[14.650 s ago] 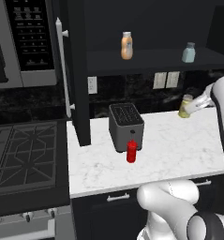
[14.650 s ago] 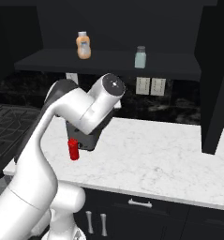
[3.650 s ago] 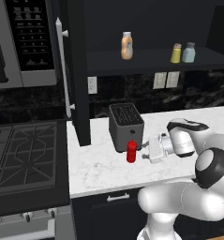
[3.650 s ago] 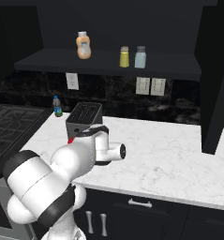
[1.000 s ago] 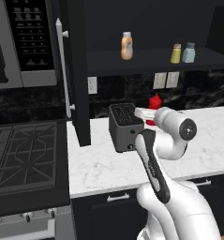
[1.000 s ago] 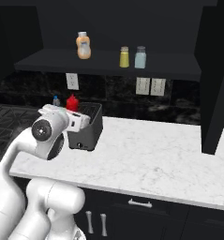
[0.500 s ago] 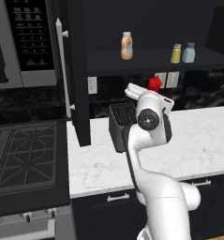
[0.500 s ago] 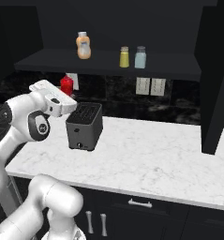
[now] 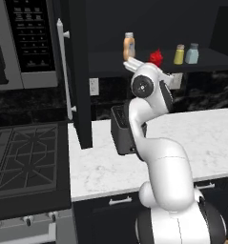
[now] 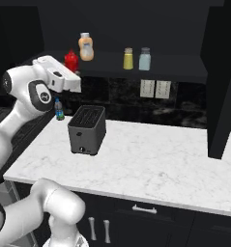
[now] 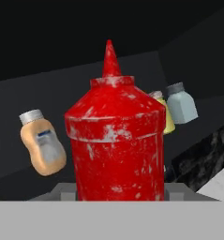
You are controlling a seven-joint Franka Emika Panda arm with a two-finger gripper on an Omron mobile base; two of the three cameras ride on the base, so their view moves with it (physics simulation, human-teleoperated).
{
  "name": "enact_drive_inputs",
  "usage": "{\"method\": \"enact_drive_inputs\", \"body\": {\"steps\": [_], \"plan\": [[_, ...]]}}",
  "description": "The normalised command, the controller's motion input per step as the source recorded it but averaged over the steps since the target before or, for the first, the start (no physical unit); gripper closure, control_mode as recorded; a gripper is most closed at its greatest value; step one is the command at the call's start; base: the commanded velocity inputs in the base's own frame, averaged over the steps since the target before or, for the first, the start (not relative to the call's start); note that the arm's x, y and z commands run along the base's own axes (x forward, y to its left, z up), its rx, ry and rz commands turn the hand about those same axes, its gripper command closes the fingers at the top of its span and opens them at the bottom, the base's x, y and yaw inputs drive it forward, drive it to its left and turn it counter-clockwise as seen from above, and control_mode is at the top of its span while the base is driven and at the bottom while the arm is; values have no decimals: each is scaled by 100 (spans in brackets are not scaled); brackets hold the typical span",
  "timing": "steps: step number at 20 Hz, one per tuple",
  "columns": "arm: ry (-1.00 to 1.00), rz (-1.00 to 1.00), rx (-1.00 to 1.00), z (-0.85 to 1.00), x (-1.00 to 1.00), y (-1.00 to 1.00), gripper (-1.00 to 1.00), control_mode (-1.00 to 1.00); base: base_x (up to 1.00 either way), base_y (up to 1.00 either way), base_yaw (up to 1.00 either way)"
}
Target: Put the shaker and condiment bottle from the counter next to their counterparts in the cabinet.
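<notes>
The end effector [image 10: 68,67] grasps the red condiment bottle [image 10: 71,60] upright at shelf height, apparently just in front of the cabinet shelf [image 10: 184,67]; the orange-tan bottle [image 10: 86,47] stands just left and farther in.

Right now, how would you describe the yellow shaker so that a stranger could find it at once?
Look at the dark wall cabinet above the marble counter. Its shelf carries an orange-tan bottle at the left and two small shakers side by side further right. The yellow shaker is the left one of this pair; its neighbour, the pale blue-grey shaker, is not yellow.
</notes>
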Motion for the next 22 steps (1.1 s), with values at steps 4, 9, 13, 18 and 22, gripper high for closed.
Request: {"method": "enact_drive_inputs", "body": {"steps": [4, 9, 13, 18, 22], "plan": [[0, 4, 0, -3, 26, 0, 100, -100, 0, 0, 0], [-1, 21, 2, 1, 85, -1, 100, -100, 0, 0, 0], [-4, 19, -1, 2, 22, 0, 100, -100, 0, 0, 0], [0, 2, -4, 24, 21, 0, 100, -100, 0, 0, 0], [0, 1, -24, 76, 25, -9, 100, -100, 0, 0, 0]]}}
